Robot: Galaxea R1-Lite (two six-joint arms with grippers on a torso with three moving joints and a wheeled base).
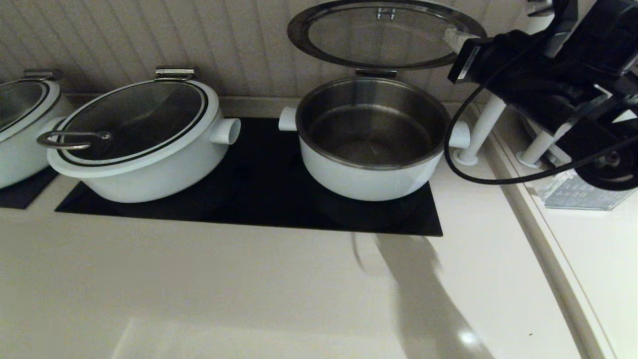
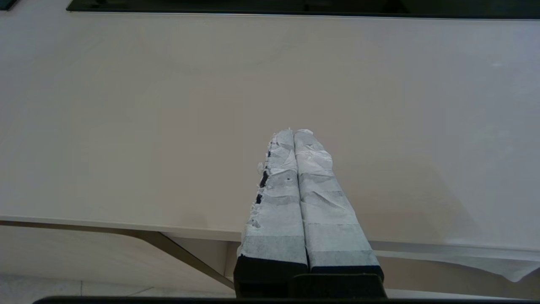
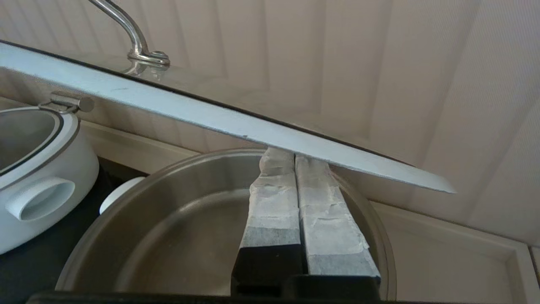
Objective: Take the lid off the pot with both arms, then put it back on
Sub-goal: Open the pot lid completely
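Head view: lid (image 1: 379,35) raised above open pot (image 1: 371,142) on far right of worktop (image 1: 249,289), right claw (image 1: 456,40) under its right rim. Left wrist view: left claw (image 2: 294,134) pressed together, over bare worktop. Right wrist view: right claw together beneath lid rim.

Pale grooved wall panelling (image 1: 149,35) – cream countertop (image 1: 199,289), black inset hob (image 1: 259,199).

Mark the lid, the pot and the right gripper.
lid (image 1: 379,37), head view, glass centre.
pot (image 1: 366,182), head view, white front wall.
right gripper (image 3: 295,157), right wrist view, between the fingertips under the lid's rim.
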